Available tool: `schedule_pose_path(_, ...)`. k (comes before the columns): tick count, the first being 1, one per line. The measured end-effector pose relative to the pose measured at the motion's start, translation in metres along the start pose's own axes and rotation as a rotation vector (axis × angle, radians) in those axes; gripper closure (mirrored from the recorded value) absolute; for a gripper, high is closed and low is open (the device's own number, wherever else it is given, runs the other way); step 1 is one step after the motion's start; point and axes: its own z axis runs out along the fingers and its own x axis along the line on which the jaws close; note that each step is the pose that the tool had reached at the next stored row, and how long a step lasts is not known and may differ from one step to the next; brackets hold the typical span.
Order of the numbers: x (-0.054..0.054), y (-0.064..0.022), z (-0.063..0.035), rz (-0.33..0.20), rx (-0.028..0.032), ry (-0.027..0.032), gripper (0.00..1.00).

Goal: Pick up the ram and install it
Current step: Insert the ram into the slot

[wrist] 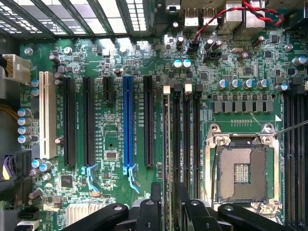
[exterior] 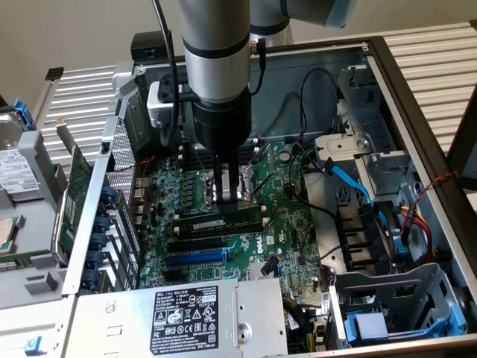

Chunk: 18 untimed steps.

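The fingers (wrist: 156,201) of the gripper (exterior: 229,197) are drawn close together, with only a narrow gap between them. In that gap runs the thin top edge of the ram (exterior: 200,221), so they appear clamped on it roughly mid-length. The ram stands upright on edge in a black memory slot (wrist: 167,144) on the motherboard (wrist: 110,168), between the empty CPU socket (wrist: 240,168) and the long expansion slots, including the blue one (wrist: 127,120). I cannot tell whether it is fully seated.

I judge the stick to be light, stiff and thin, but fragile. The flat faces offer little grip, so it is best held across the top edge near the centre, which keeps it level and avoids twisting.
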Motion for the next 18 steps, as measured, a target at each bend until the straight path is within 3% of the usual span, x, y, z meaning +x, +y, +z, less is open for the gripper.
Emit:
schedule_pose_path(12, -0.0002, 0.0074, 0.0011, 0.0, 0.0023, 0.0001, 0.74)
schedule_pose_path(18, -0.0002, 0.0075, 0.0011, 0.0, 0.0027, 0.0, 0.88)
